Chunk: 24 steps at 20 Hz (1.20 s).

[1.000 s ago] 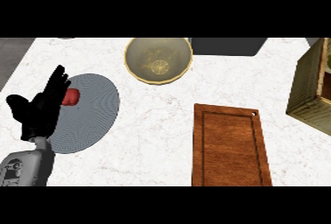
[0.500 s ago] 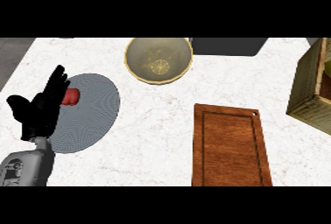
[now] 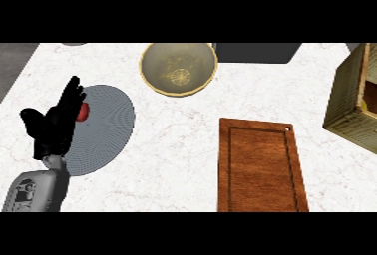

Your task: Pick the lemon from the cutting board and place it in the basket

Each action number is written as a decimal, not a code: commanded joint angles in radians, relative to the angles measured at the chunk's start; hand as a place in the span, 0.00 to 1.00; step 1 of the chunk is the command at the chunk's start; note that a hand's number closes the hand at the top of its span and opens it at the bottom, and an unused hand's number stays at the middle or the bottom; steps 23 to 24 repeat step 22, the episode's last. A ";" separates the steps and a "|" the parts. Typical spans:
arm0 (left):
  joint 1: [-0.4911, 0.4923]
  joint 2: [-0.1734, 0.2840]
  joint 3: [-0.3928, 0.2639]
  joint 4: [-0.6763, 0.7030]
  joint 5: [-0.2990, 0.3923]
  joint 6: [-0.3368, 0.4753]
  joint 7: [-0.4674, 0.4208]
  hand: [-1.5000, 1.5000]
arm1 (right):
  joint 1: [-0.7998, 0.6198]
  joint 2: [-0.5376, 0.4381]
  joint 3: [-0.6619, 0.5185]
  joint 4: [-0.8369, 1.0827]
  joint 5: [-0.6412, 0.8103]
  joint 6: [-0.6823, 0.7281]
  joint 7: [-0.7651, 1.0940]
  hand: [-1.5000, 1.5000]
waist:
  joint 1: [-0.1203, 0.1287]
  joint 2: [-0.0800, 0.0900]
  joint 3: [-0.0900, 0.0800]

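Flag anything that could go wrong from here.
1. The cutting board shows no lemon, so a reach there may close on nothing. A yellowish shape lies in the basket; I cannot tell what it is.
2. The open left hand hovers by a red object on the grey plate; moving could knock it.
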State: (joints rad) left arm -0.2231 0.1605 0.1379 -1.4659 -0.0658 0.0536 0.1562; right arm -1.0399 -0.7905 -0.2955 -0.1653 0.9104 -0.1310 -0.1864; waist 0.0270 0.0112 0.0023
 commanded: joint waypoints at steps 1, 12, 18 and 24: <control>-0.013 0.027 0.020 -0.024 0.015 -0.013 0.028 0.50 | -0.027 -0.038 -0.107 -0.012 -0.109 0.009 -0.006 0.00 | 0.002 -0.002 0.000; 0.013 0.044 0.033 -0.017 0.023 -0.031 0.008 0.50 | 0.064 -0.215 -0.336 0.007 -0.348 0.135 0.005 0.00 | -0.017 -0.004 0.000; -0.003 0.022 0.040 0.008 0.029 -0.011 -0.001 0.50 | 0.213 -0.328 -0.388 0.015 -0.421 0.307 -0.093 0.00 | -0.024 -0.003 0.000; 0.028 0.019 0.021 -0.017 0.011 -0.014 -0.006 0.50 | 0.300 -0.358 -0.431 0.011 -0.478 0.370 -0.163 0.00 | -0.018 -0.004 0.001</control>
